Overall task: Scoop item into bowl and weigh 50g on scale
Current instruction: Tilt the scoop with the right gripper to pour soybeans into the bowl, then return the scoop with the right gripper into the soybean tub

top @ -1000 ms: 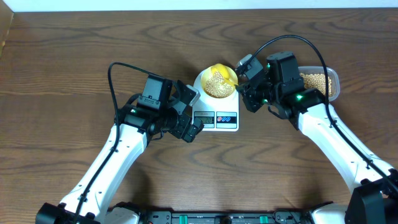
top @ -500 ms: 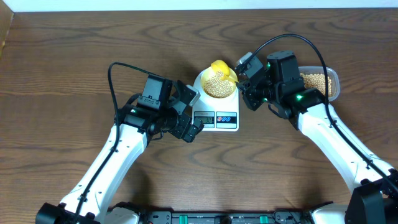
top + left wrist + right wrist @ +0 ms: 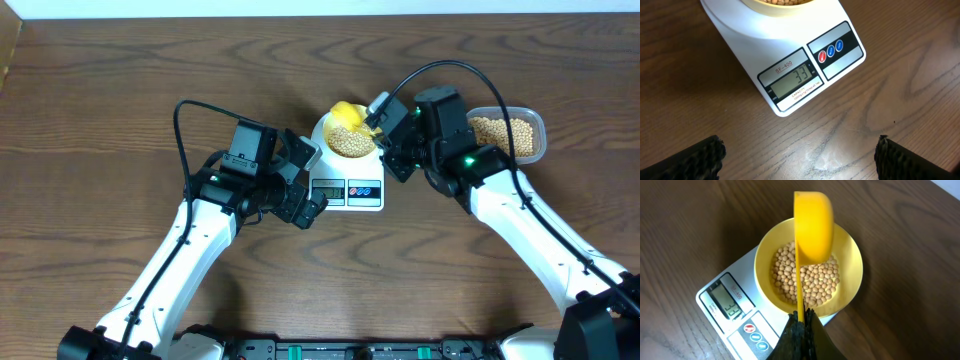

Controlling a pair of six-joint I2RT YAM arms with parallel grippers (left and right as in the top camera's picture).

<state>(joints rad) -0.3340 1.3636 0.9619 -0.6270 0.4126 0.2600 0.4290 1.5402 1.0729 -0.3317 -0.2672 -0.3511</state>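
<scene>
The pale-yellow bowl sits on the white scale, partly filled with tan beans. The scale's display reads 33. My right gripper is shut on the thin handle of a bright yellow scoop. The scoop hangs tipped on its side over the far part of the bowl, with no beans visible in it. From overhead, the scoop is at the bowl's far-left rim and the right gripper is just right of the bowl. My left gripper is open and empty over bare table in front of the scale.
A clear plastic tub holding more beans stands to the right of the scale, behind my right arm. The left arm lies close along the scale's left side. The wooden table spreads out to the left and front.
My right arm has shifted left, carrying the scoop farther across the bowl to its far-left rim and uncovering more of the tub. The left arm has not moved.
</scene>
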